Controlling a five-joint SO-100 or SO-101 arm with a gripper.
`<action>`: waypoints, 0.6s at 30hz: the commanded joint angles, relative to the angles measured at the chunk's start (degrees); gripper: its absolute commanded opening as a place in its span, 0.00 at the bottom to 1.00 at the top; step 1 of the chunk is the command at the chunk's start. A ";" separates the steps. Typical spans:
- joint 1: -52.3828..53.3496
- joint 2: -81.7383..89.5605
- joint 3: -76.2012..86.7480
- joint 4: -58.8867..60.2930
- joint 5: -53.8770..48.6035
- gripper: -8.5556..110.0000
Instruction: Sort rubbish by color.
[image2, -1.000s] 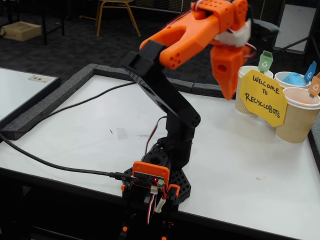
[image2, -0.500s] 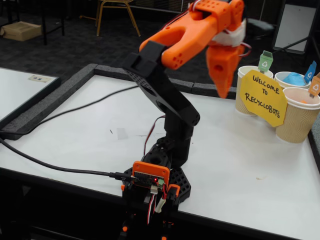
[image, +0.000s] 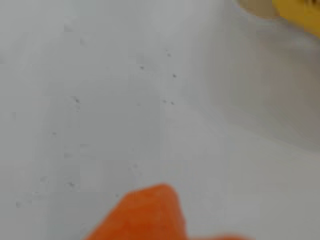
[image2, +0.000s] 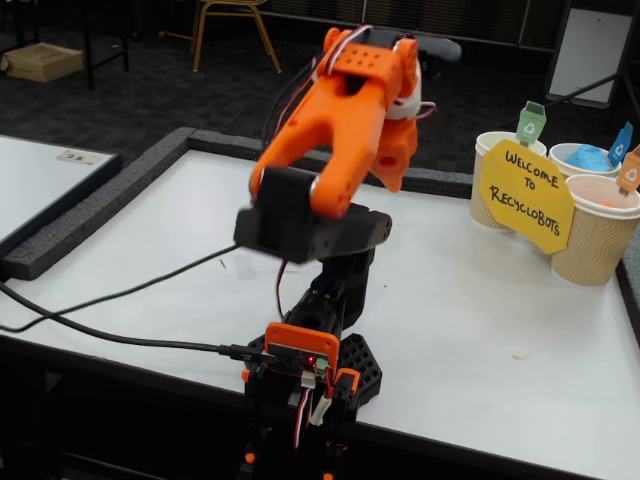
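A light blue wad of rubbish (image2: 588, 158) lies inside the back paper cup (image2: 558, 153) at the right of the fixed view. The front cup (image2: 595, 245) shows a pale orange patch inside its rim; I cannot tell whether that is rubbish. No green wad shows. My orange gripper (image2: 393, 170) hangs above the middle of the white table (image2: 480, 330), left of the cups, and looks shut and empty. In the blurred wrist view one orange fingertip (image: 145, 212) pokes in over bare table.
A third cup (image2: 488, 150) stands behind a yellow "Welcome to Recyclobots" sign (image2: 525, 195), whose corner (image: 302, 12) shows in the wrist view. Black cables (image2: 120, 295) cross the table's left part. A dark foam border (image2: 110, 195) edges the table.
The arm has swung left, away from the cups, and folded down. The gripper went from beside the green-flag cup to above the table's middle.
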 joint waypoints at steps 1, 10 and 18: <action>-5.80 5.19 -0.70 -1.85 0.09 0.07; -15.21 12.83 7.12 -6.06 0.88 0.07; -8.00 22.41 19.69 -9.58 4.83 0.07</action>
